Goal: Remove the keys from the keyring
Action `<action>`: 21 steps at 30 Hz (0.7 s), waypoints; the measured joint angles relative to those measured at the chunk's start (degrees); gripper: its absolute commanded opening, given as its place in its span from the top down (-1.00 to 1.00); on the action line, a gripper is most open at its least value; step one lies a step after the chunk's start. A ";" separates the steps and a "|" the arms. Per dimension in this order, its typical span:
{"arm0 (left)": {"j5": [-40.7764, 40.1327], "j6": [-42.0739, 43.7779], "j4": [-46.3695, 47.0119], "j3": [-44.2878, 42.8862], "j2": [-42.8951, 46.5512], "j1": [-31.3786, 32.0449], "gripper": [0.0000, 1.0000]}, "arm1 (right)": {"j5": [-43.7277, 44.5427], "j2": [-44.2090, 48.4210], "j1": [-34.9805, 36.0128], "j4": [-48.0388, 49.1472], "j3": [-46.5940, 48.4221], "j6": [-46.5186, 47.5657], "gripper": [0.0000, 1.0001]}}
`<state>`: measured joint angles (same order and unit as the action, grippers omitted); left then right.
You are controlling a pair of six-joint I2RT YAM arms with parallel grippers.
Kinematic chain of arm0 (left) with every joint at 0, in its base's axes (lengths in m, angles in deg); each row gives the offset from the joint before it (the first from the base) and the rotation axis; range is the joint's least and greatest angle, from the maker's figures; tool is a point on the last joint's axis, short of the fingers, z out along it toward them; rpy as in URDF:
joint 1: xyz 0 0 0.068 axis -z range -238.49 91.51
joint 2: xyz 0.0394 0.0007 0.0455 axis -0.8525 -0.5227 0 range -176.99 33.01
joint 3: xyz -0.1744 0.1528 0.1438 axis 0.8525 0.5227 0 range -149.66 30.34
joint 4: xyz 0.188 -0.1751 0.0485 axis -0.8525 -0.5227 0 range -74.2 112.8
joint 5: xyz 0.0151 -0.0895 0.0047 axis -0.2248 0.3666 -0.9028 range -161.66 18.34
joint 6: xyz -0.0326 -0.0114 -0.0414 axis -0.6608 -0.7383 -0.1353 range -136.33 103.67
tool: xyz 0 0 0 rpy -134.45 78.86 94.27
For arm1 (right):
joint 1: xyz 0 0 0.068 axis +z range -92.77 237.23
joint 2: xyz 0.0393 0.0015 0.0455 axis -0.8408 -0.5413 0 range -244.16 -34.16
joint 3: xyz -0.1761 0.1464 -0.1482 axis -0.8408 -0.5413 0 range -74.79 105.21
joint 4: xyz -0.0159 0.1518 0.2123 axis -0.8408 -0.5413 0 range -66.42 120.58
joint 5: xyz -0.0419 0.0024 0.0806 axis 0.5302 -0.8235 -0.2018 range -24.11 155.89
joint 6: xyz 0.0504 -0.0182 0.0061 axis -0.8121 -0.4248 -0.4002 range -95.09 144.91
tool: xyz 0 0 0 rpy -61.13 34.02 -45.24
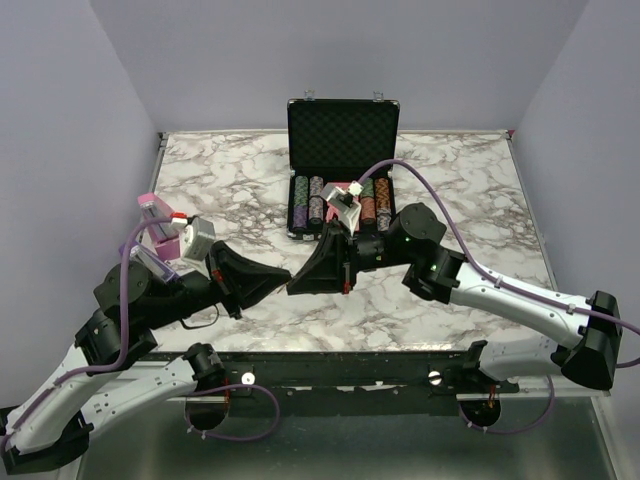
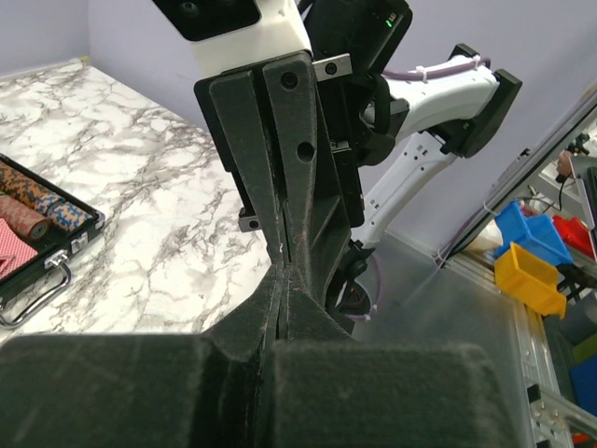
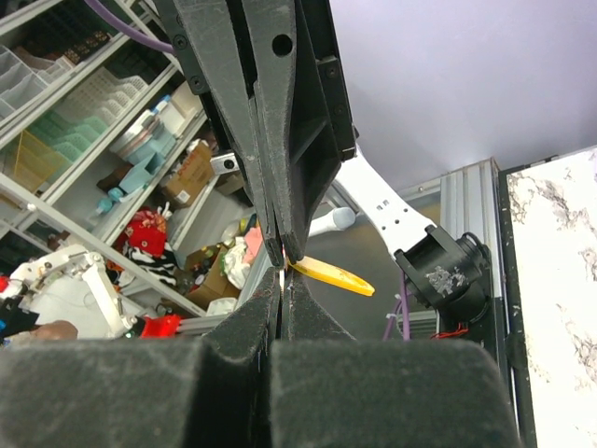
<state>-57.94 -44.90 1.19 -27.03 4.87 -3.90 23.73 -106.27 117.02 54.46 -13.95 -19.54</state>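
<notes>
My two grippers meet tip to tip above the table's front middle, the left gripper (image 1: 279, 279) against the right gripper (image 1: 299, 287). In the right wrist view the yellow keyring (image 3: 334, 274) juts out sideways from the shut fingertips of the left gripper (image 3: 283, 250). A thin silver sliver, one of the keys (image 3: 282, 278), shows between the shut jaws of my right gripper (image 3: 283, 291). In the left wrist view the left gripper (image 2: 283, 285) is pressed shut just below the right gripper (image 2: 283, 250); the keyring is hidden there and in the top view.
An open black chip case (image 1: 342, 130) with rows of chips stands behind the grippers, and its silver handle (image 2: 39, 297) shows in the left wrist view. A pink and white object (image 1: 160, 222) sits at the table's left edge. The marble table (image 1: 450, 190) stretches to the right.
</notes>
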 measured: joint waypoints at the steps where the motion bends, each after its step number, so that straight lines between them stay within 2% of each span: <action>1: 0.42 0.42 -0.57 -0.55 -0.35 -0.02 1.00 | -0.17 0.00 0.09 -0.07 0.11 0.17 0.98; 21: 5.51 5.66 -8.68 -4.90 -2.73 -0.15 1.00 | -3.80 -1.68 1.53 -5.05 1.99 2.49 0.98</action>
<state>-52.44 -39.24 -7.49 -31.92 2.14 -4.05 19.93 -107.96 118.55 49.41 -11.96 -17.05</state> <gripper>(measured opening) 0.007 0.014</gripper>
